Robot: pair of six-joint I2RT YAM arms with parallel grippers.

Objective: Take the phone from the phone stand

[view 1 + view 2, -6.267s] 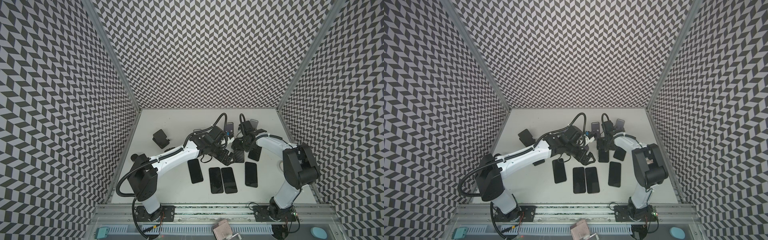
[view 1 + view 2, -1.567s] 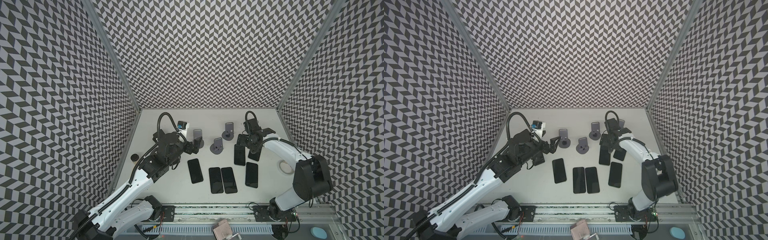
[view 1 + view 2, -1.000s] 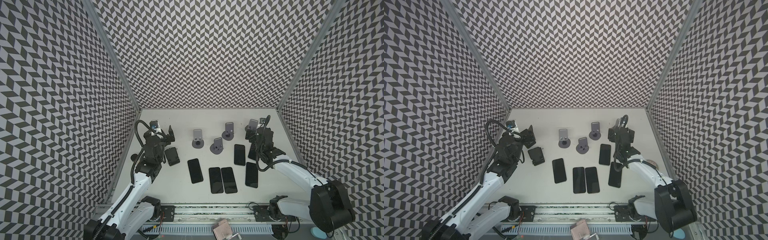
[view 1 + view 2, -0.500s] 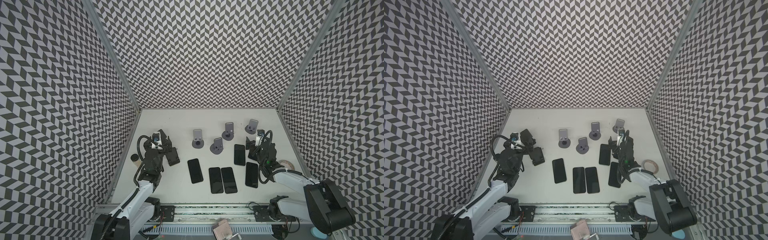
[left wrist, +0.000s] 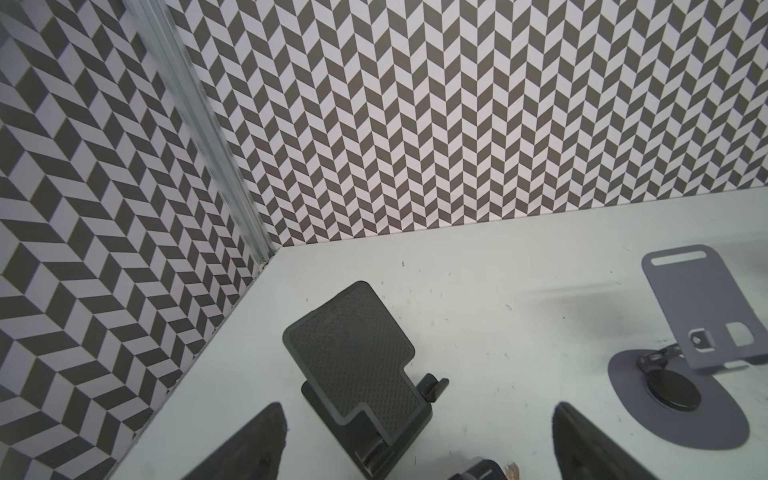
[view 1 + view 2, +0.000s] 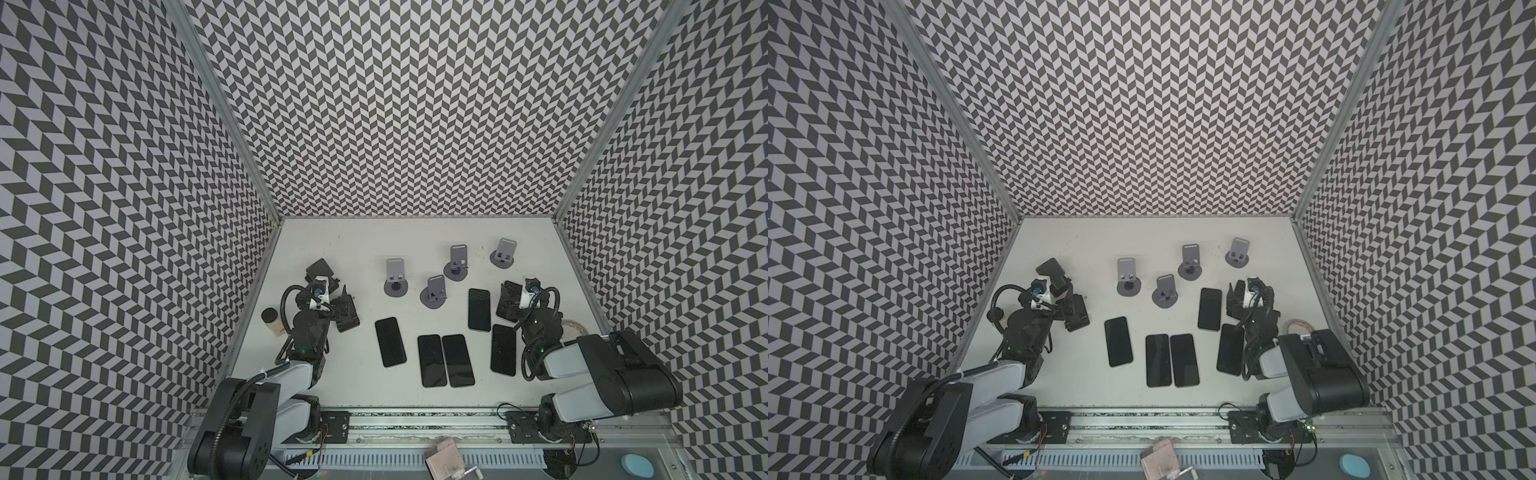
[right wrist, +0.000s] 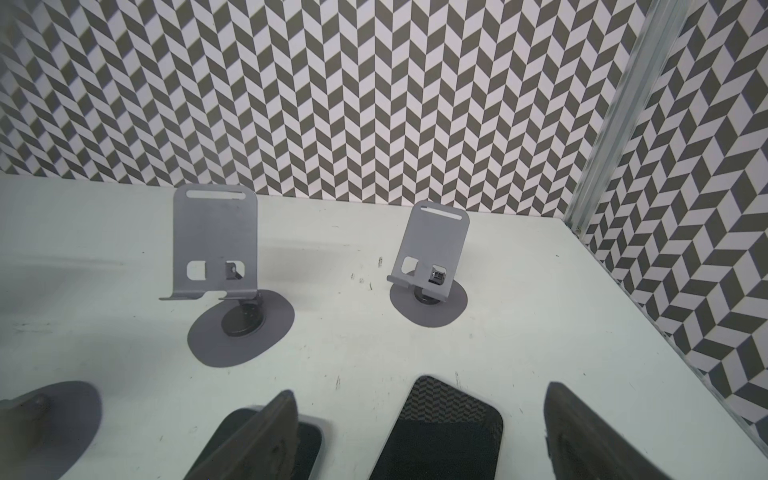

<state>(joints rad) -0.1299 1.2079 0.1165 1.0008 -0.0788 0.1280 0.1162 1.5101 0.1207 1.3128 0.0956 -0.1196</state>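
Observation:
Several grey phone stands [image 6: 434,293] [image 6: 1127,278] [image 7: 216,253] stand bare at the back of the table. A black stand [image 6: 320,268] [image 5: 357,365], bare too, sits at the left. Several black phones [image 6: 431,360] [image 6: 1158,360] lie flat on the table. My left gripper [image 6: 330,286] [image 5: 417,409] is open just in front of the black stand and holds nothing. My right gripper [image 6: 512,297] [image 7: 420,392] is open low over a flat phone [image 7: 440,432], which lies between its fingers untouched. A second phone [image 6: 478,309] lies beside it.
A small black object [image 6: 348,318] lies right of the left gripper. A small jar [image 6: 272,326] lies by the left wall and a tape roll [image 6: 571,328] by the right wall. Patterned walls close in three sides.
Both arms have folded back toward the front rail, and both grippers have come down low near the table. Phones and stands have not moved in the last second.

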